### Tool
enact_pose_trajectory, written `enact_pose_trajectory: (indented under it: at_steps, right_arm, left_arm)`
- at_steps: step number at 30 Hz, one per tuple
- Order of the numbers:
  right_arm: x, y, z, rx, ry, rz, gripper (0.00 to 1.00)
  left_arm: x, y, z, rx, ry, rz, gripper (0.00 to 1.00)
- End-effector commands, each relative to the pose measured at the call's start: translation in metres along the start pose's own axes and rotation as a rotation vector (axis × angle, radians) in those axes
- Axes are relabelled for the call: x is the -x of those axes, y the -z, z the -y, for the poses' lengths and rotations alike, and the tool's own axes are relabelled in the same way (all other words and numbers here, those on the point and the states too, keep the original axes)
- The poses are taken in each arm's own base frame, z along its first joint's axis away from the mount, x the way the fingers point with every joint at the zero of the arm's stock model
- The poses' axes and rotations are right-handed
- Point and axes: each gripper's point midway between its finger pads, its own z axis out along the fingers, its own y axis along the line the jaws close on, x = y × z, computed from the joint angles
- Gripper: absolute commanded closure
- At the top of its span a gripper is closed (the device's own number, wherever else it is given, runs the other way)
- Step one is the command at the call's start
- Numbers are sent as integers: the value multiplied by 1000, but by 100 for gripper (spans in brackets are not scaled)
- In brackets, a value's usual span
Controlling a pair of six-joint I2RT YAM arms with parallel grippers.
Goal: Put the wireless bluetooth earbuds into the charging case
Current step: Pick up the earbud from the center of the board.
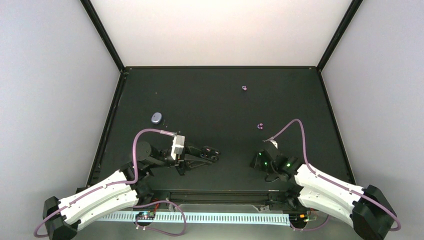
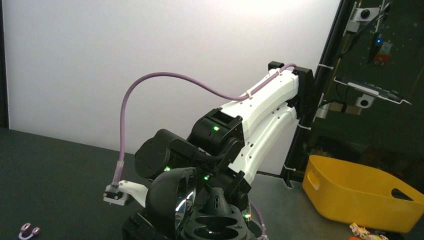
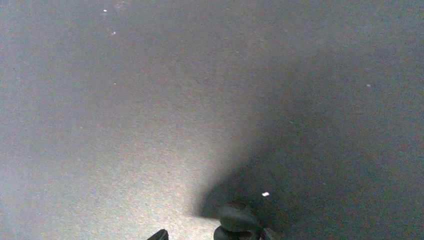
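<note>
Two purple wireless bluetooth earbuds (image 1: 260,125) lie loose on the worktop (image 1: 210,100) right of centre, well apart from a seemingly shut charging case (image 1: 156,118) at middle left; left pincer (image 1: 214,153) holds an open black charging case and right pincer (image 1: 258,161) a small black earbud, the pincers' opening unreadable.

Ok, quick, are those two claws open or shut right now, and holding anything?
Left gripper: cannot tell whether open or shut; it holds an open black charging case.
Right gripper: cannot tell either; it holds a small black earbud.
</note>
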Motion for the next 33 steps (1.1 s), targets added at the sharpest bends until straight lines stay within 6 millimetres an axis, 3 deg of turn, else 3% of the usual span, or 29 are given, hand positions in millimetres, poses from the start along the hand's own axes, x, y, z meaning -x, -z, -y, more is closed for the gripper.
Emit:
enact_pose_trajectory:
  at_steps: [1, 10, 19, 27, 30, 33]
  right_arm:
    - [1, -5, -16, 56, 32, -22, 53]
    - [3, -8, -36, 105, 98, -50, 55]
    - [11, 2, -30, 88, 117, -2, 55]
    - [21, 10, -48, 128, 200, 12, 55]
    - [24, 10, -45, 94, 199, 20, 55]
    - [16, 8, -40, 84, 178, -20, 55]
  left_arm:
    - [8, 0, 5, -12, -18, 24, 98]
    - [6, 0, 2, -4, -12, 22, 98]
    - [5, 0, 1, 4, -11, 20, 98]
    - [6, -1, 1, 3, -11, 24, 98]
    - [6, 0, 1, 1, -9, 24, 98]
    - [6, 0, 1, 2, -7, 21, 98]
